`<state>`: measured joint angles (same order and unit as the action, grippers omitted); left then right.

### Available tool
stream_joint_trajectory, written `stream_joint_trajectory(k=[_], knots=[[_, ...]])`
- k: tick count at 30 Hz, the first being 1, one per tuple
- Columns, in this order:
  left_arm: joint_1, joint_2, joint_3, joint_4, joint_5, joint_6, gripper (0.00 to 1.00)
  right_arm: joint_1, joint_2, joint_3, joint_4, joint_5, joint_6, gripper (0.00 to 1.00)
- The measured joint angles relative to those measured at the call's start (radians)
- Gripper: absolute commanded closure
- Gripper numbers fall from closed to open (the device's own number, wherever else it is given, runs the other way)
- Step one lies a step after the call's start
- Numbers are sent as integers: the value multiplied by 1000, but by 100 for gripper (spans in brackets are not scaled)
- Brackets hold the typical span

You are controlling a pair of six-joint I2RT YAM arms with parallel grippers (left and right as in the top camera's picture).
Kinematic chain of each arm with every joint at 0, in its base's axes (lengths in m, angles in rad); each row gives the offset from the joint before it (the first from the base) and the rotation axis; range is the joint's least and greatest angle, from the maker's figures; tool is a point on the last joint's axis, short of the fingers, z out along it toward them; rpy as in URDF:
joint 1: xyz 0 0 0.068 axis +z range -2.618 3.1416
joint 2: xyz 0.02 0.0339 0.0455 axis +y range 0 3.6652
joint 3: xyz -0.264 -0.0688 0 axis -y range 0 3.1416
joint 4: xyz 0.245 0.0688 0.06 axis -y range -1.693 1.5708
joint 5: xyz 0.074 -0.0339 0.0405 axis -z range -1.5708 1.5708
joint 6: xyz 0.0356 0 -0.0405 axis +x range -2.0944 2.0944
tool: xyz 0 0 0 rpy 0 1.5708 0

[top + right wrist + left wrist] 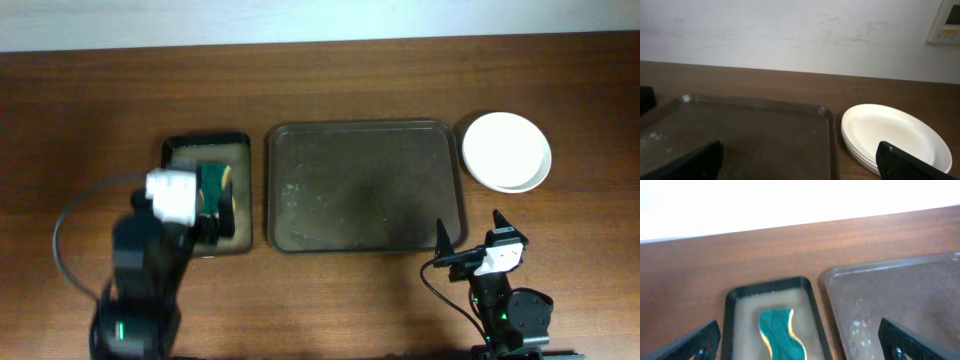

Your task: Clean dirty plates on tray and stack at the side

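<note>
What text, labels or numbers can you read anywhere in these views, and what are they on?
No text is legible in any view.
Wall panel, right wrist view: a small display and a yellowish strip, both too blurred to read.
Plates, tray, small black tray, sponge: no markings visible.

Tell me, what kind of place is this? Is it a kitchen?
Probably a robot test room, not a home kitchen. A left arm and a right arm sit at a wooden table by a bare white wall, with stacked plates, a tray and a sponge laid out for dish-cleaning practice.
</note>
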<state>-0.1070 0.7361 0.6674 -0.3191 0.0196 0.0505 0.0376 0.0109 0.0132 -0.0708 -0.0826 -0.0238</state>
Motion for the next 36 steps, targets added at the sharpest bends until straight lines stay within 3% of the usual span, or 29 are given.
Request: stream_joint_trajectory(k=[6, 21, 31, 36], knots=[[0, -337, -217, 124, 0, 33, 1, 0, 0, 0, 0, 0, 0, 2], [8, -600, -624, 548, -9, 40, 1, 0, 0, 0, 0, 0, 1, 2], [37, -658, -652, 522, -31, 40, 1, 0, 0, 0, 0, 0, 0, 2], [50, -721, -652, 389, -74, 40, 1, 0, 0, 0, 0, 0, 0, 2]])
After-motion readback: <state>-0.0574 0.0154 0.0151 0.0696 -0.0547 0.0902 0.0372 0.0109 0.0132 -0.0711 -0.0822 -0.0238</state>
